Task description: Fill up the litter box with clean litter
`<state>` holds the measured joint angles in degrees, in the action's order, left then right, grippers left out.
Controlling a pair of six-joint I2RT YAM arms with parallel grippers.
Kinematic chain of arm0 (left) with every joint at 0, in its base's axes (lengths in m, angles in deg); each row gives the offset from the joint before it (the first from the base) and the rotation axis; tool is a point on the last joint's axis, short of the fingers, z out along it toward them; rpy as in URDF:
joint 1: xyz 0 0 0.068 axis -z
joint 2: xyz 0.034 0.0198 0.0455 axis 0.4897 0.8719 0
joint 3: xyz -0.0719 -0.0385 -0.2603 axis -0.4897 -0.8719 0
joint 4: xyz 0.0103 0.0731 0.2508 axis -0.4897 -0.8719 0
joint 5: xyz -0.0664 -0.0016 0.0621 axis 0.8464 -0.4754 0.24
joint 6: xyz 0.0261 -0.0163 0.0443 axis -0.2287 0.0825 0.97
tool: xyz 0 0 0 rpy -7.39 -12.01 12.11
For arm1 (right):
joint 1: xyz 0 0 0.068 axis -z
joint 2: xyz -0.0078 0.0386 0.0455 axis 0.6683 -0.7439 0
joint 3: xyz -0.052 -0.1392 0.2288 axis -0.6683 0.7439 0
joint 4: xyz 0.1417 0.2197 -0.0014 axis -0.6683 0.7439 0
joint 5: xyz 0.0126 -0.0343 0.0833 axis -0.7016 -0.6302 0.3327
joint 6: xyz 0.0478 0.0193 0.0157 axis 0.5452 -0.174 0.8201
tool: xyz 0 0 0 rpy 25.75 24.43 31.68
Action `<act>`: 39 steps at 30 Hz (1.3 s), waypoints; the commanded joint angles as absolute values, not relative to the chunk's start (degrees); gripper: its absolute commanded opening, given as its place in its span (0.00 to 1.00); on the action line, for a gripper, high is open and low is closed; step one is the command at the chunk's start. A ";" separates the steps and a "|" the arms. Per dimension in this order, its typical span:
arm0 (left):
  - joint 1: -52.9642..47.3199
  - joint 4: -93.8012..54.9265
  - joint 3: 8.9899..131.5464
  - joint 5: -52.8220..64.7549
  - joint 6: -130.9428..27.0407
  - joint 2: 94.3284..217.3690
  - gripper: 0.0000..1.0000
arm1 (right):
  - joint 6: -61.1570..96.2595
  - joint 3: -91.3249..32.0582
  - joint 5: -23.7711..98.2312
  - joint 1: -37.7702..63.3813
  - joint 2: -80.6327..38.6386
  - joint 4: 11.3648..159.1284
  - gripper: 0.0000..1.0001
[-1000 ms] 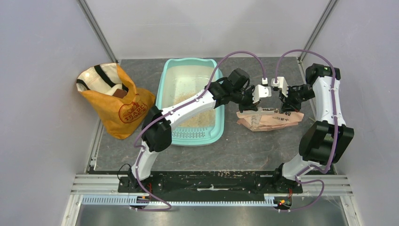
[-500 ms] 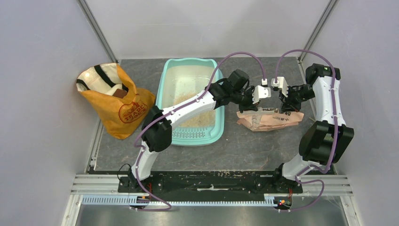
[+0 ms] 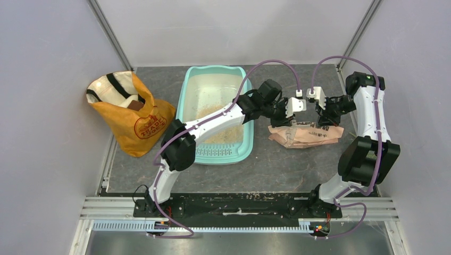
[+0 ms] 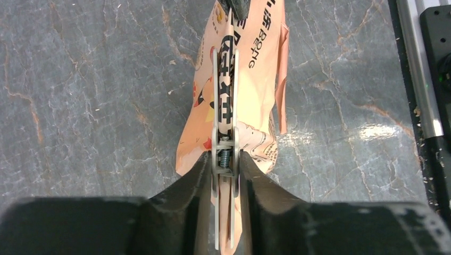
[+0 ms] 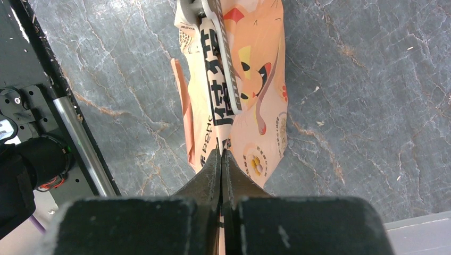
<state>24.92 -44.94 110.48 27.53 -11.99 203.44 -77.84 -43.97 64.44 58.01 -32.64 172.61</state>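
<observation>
I count one litter box (image 3: 213, 68) at upper centre, with clean litter (image 3: 230, 135) heaped low inside. One orange bag (image 3: 139, 127) sits left and one paper bag (image 3: 306, 136) right of centre. Bare table (image 3: 276, 170) runs below them. My right gripper (image 5: 220, 154) clamps the paper bag's edge. My left gripper (image 4: 223, 159) straddles that edge, jaws slightly parted. I cannot tell whether it is pinching.

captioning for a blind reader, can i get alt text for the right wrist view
Right gripper, shut on the upturned edge of a pink-orange printed paper bag that lies on a grey marbled table. A metal rail and black hardware run along the left side.
</observation>
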 commanded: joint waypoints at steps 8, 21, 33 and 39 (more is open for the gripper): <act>25.70 -43.57 109.41 26.18 -12.71 203.57 0.49 | -79.46 -45.21 69.15 58.06 -31.28 176.36 0.00; 24.26 -36.13 97.51 26.47 -17.33 189.97 0.78 | -77.21 -46.17 68.35 58.01 -32.24 175.36 0.10; 19.31 -39.90 96.99 24.40 -25.31 183.35 0.85 | -74.39 -45.80 70.15 57.95 -31.00 173.58 0.80; 15.90 -43.69 97.77 21.85 -28.07 179.94 0.88 | -66.85 -47.74 75.02 57.59 -28.79 170.80 0.97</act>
<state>17.66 -40.83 95.22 24.32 -23.57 184.60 -73.03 -44.17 69.73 58.01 -32.03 172.81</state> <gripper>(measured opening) 0.873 0.965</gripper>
